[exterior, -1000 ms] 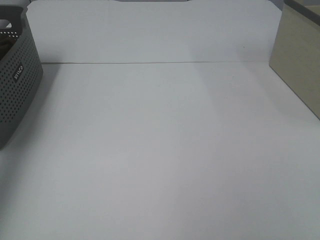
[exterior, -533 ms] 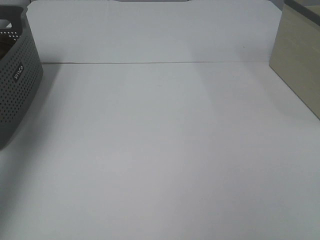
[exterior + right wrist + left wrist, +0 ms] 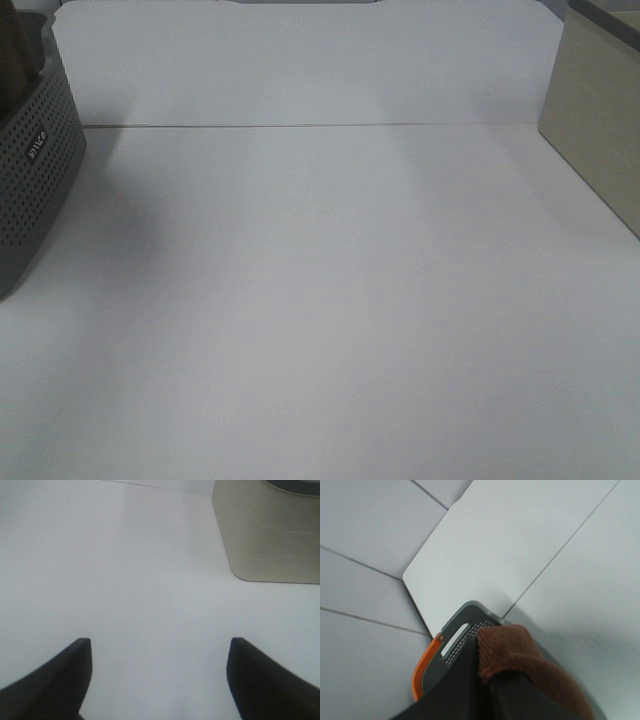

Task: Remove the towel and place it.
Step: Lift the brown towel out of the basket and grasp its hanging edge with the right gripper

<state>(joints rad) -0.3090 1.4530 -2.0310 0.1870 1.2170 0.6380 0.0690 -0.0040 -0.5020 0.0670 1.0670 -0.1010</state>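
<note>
In the left wrist view my left gripper (image 3: 485, 676) is shut on a fold of the dark-brown terry towel (image 3: 520, 655), holding it above the grey perforated basket (image 3: 465, 622). In the exterior high view a dark-brown strip of towel (image 3: 14, 50) shows above the basket (image 3: 35, 180) at the far left edge; the left gripper itself is out of that view. My right gripper (image 3: 160, 675) is open and empty over the bare white table (image 3: 125, 570). The towel's white tag is hidden.
A beige box (image 3: 600, 120) stands at the back right and also shows in the right wrist view (image 3: 270, 530). A second white table section lies behind the seam. An orange edge (image 3: 422, 672) shows beside the basket rim.
The dark-brown towel has risen into view above the basket at the far left of the exterior view, where only the basket's inside and handle showed before.
</note>
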